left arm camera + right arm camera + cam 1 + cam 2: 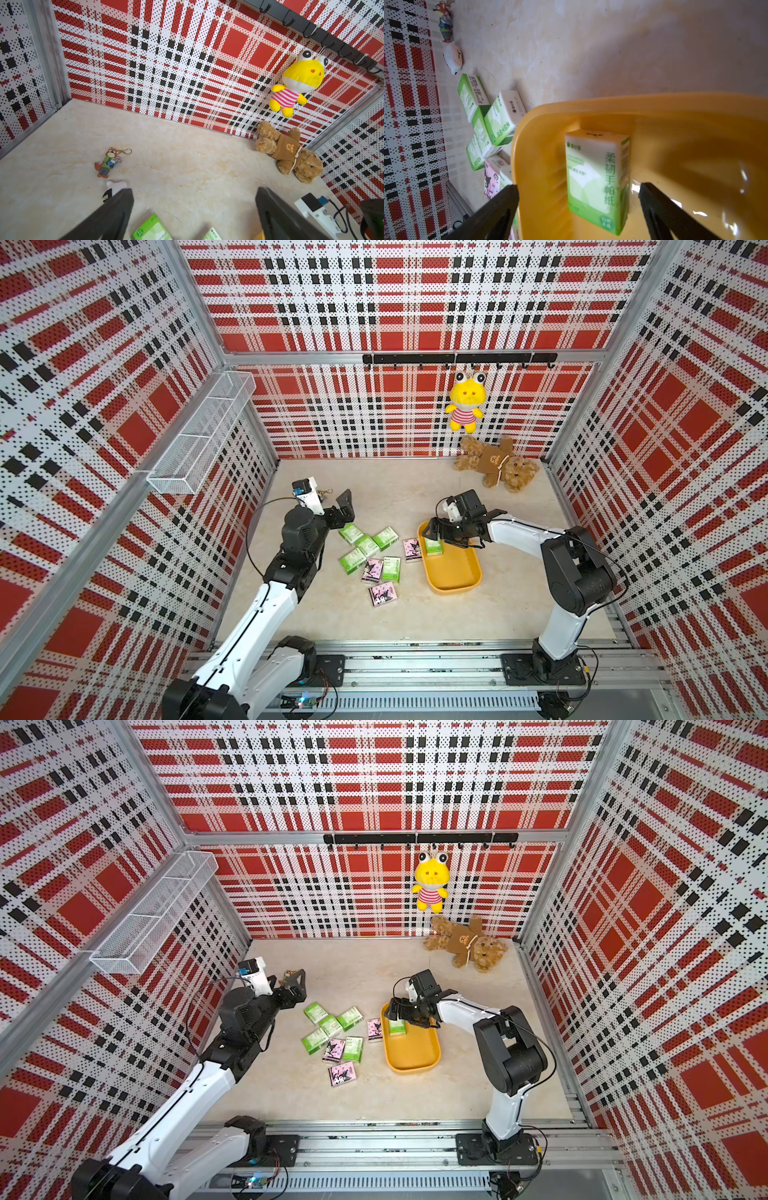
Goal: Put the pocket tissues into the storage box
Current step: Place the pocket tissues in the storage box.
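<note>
From both wrists, can see a fox key ring (108,162) lying flat on the floor (187,155), with a small white toy (116,185) just beside it. From the right wrist only, can read the green print on the green packet (596,180) inside the yellow tray (542,116). From both top views only, can count the other packets (374,560) on the floor between the two arms: five green and two pink in a loose bunch, one more pink right beside the tray rim. Over the far end of the tray, find the right gripper (578,187): fingers spread wide, one on each side of the green packet, a gap on both sides, holding nothing. Same for the left gripper (193,191): spread wide, empty, up above the floor by the far end of the bunch. As for the green packet: lying flat, face up, near a corner of the tray, long side running the same way as the fingers point, one short end against the tray wall.
</note>
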Controlling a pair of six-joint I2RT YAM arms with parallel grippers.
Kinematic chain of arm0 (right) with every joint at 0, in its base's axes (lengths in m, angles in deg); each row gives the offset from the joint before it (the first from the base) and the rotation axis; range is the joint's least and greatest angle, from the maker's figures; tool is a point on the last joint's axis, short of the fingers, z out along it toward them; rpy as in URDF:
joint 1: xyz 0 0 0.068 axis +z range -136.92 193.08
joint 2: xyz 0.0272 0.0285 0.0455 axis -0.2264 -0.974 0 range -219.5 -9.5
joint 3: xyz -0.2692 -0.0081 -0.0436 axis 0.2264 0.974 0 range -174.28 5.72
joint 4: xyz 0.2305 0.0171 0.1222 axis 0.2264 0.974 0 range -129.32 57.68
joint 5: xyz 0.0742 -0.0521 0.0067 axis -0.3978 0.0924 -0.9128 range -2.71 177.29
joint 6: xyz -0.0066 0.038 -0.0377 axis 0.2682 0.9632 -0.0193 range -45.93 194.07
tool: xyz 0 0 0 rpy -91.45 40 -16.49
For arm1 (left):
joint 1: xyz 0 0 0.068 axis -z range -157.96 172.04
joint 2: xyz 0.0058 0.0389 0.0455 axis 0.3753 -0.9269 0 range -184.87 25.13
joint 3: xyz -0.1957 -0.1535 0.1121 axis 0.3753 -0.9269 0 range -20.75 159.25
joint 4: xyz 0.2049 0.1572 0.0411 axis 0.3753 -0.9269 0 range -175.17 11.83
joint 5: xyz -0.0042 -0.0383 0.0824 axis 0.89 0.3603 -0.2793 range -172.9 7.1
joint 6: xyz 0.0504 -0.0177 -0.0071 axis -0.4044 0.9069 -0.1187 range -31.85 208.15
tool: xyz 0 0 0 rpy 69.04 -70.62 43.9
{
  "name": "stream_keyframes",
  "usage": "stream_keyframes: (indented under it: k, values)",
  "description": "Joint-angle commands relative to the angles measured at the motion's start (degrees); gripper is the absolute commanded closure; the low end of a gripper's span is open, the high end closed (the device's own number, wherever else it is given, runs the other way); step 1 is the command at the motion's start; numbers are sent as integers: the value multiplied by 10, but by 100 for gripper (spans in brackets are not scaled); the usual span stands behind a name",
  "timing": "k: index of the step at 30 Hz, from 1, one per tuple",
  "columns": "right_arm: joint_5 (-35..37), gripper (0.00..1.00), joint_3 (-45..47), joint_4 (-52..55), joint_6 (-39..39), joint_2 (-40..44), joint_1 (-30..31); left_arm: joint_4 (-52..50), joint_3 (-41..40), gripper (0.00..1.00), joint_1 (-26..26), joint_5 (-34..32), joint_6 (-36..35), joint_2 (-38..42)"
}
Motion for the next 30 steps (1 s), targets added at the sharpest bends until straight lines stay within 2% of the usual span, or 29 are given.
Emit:
stream_keyframes:
  k: [1, 9, 30]
  values:
    - [-22, 2, 6, -25, 4, 1, -4, -3, -3, 1, 4, -4, -4, 3]
    - [-58, 2, 18, -68, 33, -16, -4, -3, 0, 1, 4, -7, -6, 1]
    - [-83, 2, -3, -80, 41, -36, -3, -4, 7, 1, 5, -7, -10, -3]
